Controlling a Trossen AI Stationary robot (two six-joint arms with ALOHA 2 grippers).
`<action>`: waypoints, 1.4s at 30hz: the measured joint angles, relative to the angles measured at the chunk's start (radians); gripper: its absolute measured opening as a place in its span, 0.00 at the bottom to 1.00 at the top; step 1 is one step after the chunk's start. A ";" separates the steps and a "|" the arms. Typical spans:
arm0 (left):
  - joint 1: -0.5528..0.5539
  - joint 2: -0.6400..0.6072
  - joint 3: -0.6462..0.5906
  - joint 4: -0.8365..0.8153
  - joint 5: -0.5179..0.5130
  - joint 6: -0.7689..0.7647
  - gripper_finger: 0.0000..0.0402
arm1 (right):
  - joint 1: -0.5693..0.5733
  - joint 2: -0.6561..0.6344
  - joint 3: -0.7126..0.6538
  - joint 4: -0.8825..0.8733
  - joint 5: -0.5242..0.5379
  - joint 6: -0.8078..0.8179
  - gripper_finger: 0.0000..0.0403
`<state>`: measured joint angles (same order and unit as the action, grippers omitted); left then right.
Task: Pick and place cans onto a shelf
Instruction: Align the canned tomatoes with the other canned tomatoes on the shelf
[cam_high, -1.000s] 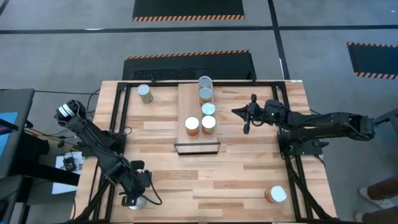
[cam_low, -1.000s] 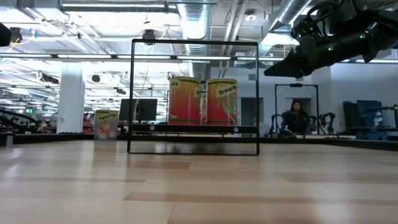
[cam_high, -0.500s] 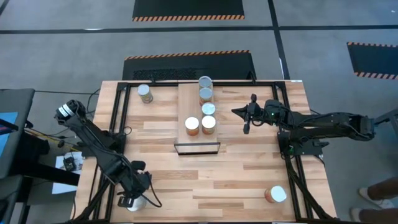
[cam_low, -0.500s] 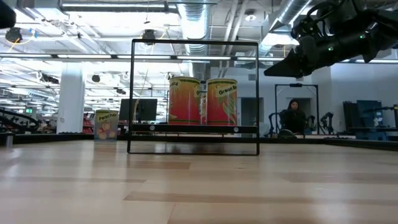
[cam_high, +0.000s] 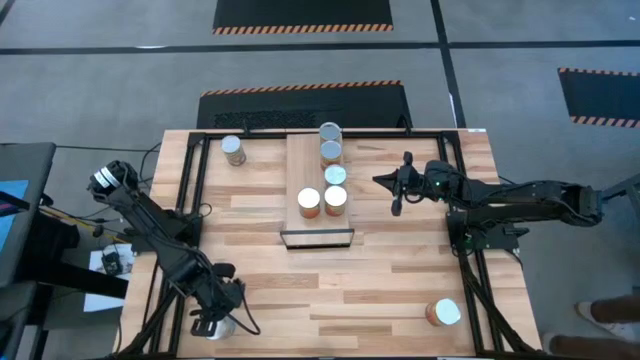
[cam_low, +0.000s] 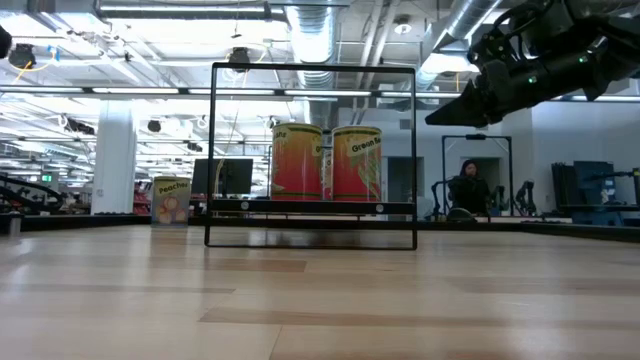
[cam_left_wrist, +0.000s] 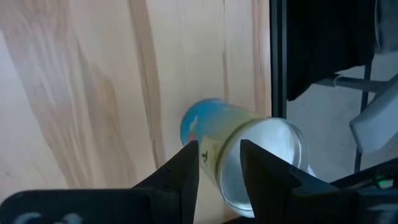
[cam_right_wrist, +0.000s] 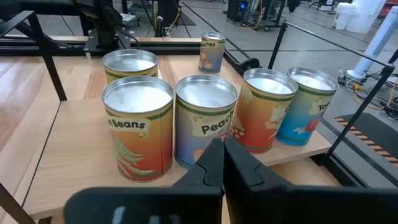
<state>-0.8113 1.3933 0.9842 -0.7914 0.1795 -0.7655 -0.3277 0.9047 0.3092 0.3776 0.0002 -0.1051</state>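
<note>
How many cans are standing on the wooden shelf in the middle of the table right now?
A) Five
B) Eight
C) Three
A: the high view shows five round can tops on the shelf, and the right wrist view shows the same five, among them a Peaches can. Three other cans stand off the shelf, on the table.

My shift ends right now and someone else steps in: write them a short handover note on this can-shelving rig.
Left gripper: part open, down at the table's near-left corner, fingers over a blue-labelled can, not yet closed.
Right gripper: shut, empty, hovering just right of the shelf.
Done: five cans stand on the shelf.
Left: the can at the left gripper, one can at the far left of the table, one can at the near right.
</note>
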 joint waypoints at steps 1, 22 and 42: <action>-0.004 0.000 -0.001 -0.001 0.000 -0.003 0.26 | 0.000 0.000 0.000 0.000 0.000 0.000 0.05; -0.023 -0.001 -0.019 0.009 -0.033 -0.007 0.15 | 0.000 0.000 0.000 -0.002 0.000 0.000 0.04; 0.009 0.001 0.007 -0.028 0.027 0.051 0.23 | 0.000 0.000 0.000 -0.002 0.000 0.000 0.05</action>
<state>-0.8024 1.3941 0.9908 -0.8194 0.2062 -0.7147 -0.3279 0.9047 0.3092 0.3752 -0.0002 -0.1047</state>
